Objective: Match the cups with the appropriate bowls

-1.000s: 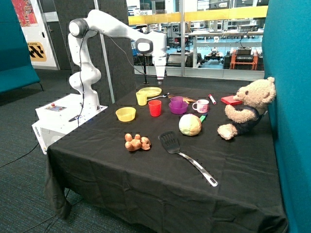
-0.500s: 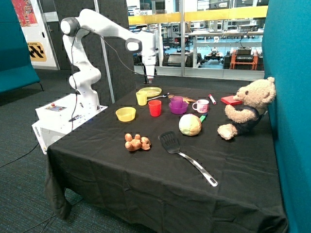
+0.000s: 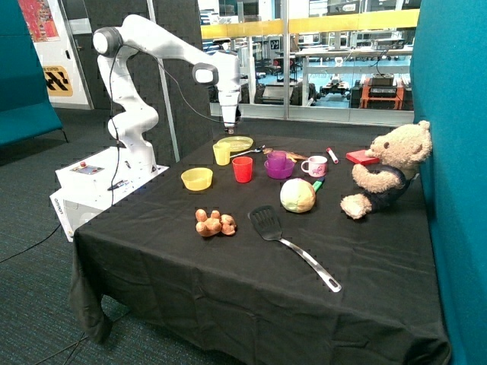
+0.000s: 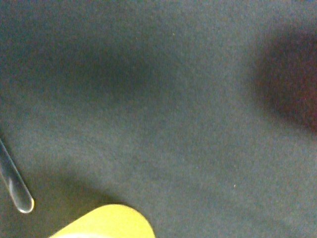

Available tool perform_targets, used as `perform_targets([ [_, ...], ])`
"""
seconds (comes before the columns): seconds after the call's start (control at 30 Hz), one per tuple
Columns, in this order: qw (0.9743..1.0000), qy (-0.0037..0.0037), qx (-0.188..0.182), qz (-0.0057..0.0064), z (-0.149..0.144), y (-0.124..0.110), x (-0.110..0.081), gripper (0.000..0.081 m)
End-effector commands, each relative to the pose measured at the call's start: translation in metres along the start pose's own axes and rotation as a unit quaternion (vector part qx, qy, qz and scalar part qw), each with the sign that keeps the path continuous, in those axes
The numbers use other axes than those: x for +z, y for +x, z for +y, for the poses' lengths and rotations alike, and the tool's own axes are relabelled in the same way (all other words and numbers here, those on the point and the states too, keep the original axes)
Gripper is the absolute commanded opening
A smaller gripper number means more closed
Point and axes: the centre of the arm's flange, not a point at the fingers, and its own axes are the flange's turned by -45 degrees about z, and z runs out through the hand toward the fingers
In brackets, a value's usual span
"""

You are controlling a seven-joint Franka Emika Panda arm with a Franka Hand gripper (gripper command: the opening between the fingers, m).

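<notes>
The purple cup (image 3: pixel 277 159) stands inside the purple bowl (image 3: pixel 279 171) near the middle of the table. Next to the yellow-green plate (image 3: pixel 235 143) stands the yellow cup (image 3: pixel 221 154), apart from the yellow bowl (image 3: pixel 197 179), which lies nearer the table's left edge. A red cup (image 3: pixel 243 169) sits between the two bowls. My gripper (image 3: pixel 230 129) hangs above the cloth near the yellow cup and holds nothing that I can see. The wrist view shows black cloth, a yellow rim (image 4: pixel 109 224) and a shiny thin handle (image 4: pixel 15 184).
A white-and-pink mug (image 3: pixel 314 166), a cabbage (image 3: pixel 297 195) and a teddy bear (image 3: pixel 388 167) stand to the right of the purple bowl. A black spatula (image 3: pixel 289 243) and a pile of small potatoes (image 3: pixel 214 222) lie nearer the front. A spoon (image 3: pixel 251 150) rests beside the plate.
The arm has swung from above the red cup and purple bowl toward the back left, and now hangs over the cloth near the yellow cup. The cups and bowls have not moved.
</notes>
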Motion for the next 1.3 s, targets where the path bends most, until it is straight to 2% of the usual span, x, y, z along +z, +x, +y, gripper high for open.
perform_targets([
  [0.0,0.9992,0.00003,0.039,-0.0003,-0.013,-0.015,0.0,0.0445],
  [0.27,0.9966,0.00002,0.082,-0.0003,-0.043,-0.011,-0.007,0.0457],
  [0.47,0.9951,0.00001,0.099,-0.0003,-0.05,-0.006,-0.019,0.0458],
  [0.7,0.9956,0.00002,0.093,-0.0003,-0.055,-0.008,-0.026,0.0461],
  [0.87,0.9976,0.00002,0.069,-0.0003,-0.051,-0.011,-0.012,0.0468],
  [1.07,0.9985,0.00003,0.055,-0.0003,-0.048,-0.018,0.005,0.0475],
  [1.27,0.9991,0.00003,0.043,-0.0003,-0.047,-0.028,0.015,0.0481],
])
